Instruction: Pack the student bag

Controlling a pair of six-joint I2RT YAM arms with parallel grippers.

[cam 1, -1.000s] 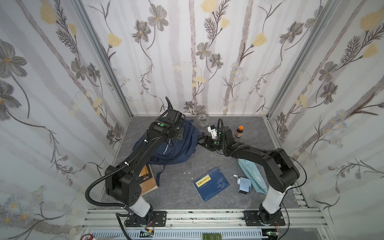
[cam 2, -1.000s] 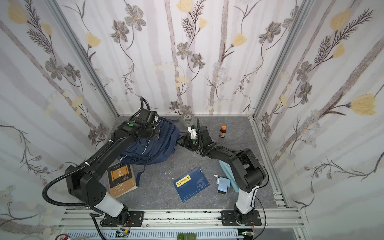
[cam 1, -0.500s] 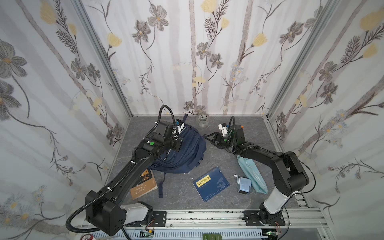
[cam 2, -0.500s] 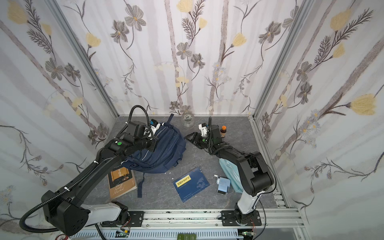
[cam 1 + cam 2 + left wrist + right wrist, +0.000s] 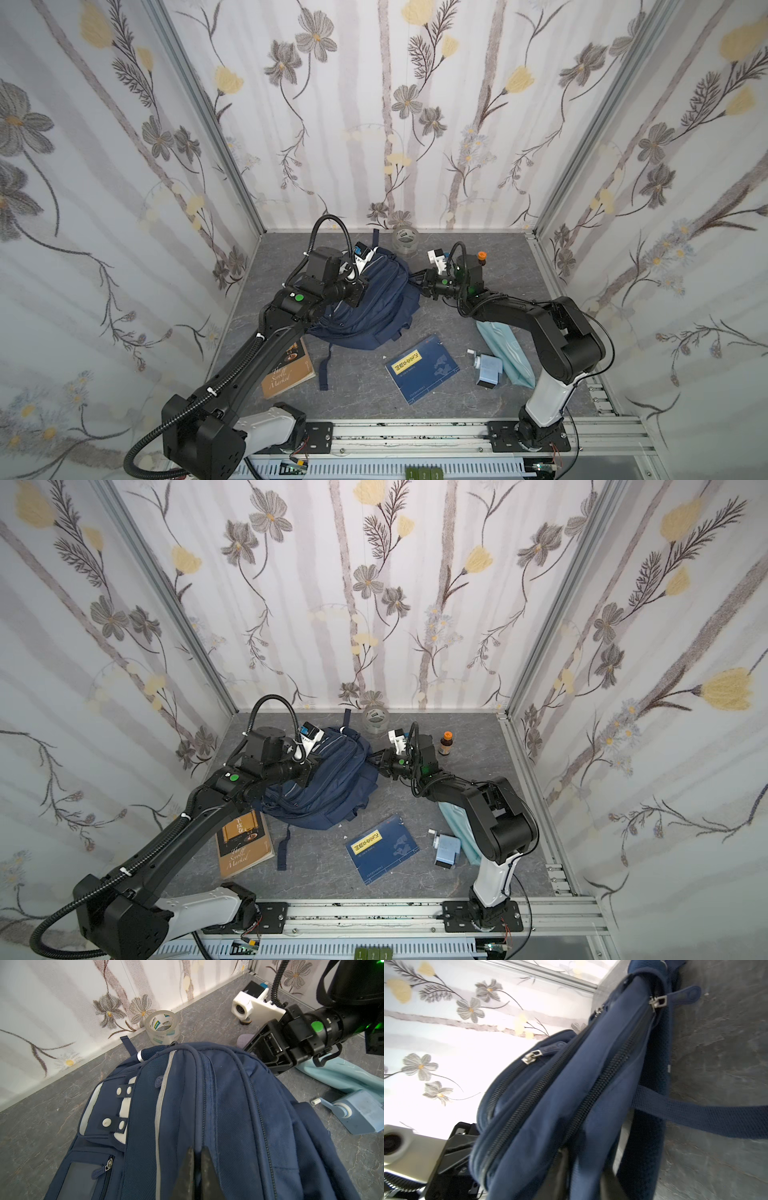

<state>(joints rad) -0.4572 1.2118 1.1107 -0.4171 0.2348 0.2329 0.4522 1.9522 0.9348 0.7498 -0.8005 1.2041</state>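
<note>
Navy student bag (image 5: 374, 303) lying on the grey table (image 5: 511, 270) near the back wall, left gripper (image 5: 196, 1155) with jaws pinching a fold of its top fabric, right gripper (image 5: 584, 1174) with jaws closed on its side fabric, tape roll (image 5: 405, 240) just behind, blue book (image 5: 422, 368) in front

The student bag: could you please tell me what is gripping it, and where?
Both grippers pinch the student bag: left gripper on an upper fabric ridge, right gripper on a side fold.

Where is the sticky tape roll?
In both top views the tape roll stands by the back wall, just behind the student bag, with the small brown bottle off to its right.
</note>
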